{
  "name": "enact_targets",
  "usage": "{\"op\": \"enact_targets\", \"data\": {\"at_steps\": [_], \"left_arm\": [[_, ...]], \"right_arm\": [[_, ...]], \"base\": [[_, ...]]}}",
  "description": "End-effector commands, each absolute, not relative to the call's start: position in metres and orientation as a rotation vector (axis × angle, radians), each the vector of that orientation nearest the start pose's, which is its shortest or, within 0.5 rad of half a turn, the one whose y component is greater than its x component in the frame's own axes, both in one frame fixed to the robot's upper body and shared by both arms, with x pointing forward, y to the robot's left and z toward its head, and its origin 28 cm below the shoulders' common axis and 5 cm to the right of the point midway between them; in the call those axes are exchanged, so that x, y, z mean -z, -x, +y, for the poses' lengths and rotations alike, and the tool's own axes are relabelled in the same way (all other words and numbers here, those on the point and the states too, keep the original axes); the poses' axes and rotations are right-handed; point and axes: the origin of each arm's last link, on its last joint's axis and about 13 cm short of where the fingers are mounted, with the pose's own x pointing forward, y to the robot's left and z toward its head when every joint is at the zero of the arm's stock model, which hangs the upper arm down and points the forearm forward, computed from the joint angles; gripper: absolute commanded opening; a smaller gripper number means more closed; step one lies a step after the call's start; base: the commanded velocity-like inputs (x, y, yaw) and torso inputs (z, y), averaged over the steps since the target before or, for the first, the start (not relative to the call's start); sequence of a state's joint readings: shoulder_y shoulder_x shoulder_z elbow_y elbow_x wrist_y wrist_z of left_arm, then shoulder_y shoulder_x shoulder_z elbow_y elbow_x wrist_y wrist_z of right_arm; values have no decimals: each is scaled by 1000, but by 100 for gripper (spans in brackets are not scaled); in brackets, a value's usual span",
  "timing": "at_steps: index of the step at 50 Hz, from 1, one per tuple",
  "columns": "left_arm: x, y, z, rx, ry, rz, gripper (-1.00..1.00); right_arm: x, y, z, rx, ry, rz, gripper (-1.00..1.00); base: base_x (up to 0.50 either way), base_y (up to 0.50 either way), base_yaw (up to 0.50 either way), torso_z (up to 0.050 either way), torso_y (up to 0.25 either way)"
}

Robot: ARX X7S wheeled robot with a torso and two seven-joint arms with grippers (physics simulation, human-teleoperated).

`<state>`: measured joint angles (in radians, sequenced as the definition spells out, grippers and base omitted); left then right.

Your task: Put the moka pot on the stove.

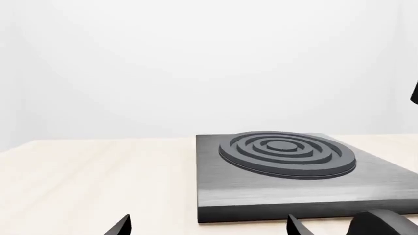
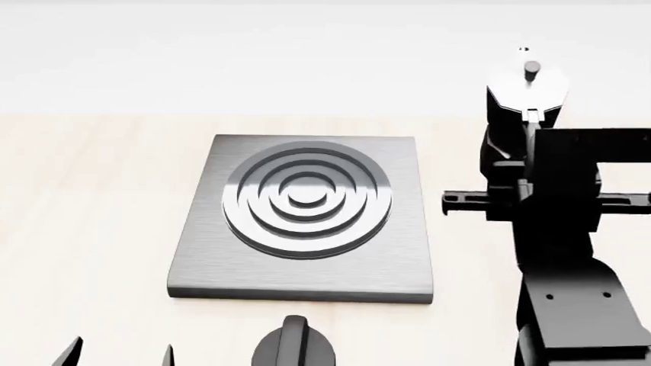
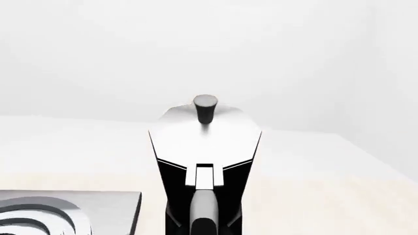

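The moka pot, glossy black with a silvery lid and knob, is to the right of the stove, level with its far right corner. In the right wrist view the moka pot fills the middle, its handle pointing at the camera. My right gripper is shut on that handle; its base is out of view, so I cannot tell whether it rests on the table. The stove, a grey plate with a ring burner, lies bare on the table. My left gripper is open near the table's front edge, holding nothing.
A black round knob sits just in front of the stove's near edge, also seen as the knob beside my left gripper. The light wooden table extends left of the stove. The right arm stands over the table's right side.
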<state>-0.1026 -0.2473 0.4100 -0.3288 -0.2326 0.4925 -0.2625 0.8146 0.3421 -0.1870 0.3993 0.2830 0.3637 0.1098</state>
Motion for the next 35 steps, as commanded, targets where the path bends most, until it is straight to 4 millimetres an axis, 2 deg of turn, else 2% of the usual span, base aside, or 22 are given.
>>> {"op": "enact_targets", "data": {"at_steps": [1, 20, 35], "left_arm": [[11, -216, 204, 63, 4, -179, 100], [11, -216, 204, 52, 2, -181, 100], [11, -216, 204, 50, 0, -185, 100]], "right_arm": [[-191, -382, -159, 45, 159, -117, -100], [-212, -407, -137, -46, 193, -107, -100], [-229, -411, -119, -142, 175, -119, -100]], "base": [[0, 0, 0, 0, 0], [0, 0, 0, 0, 1], [0, 0, 0, 0, 1]]}}
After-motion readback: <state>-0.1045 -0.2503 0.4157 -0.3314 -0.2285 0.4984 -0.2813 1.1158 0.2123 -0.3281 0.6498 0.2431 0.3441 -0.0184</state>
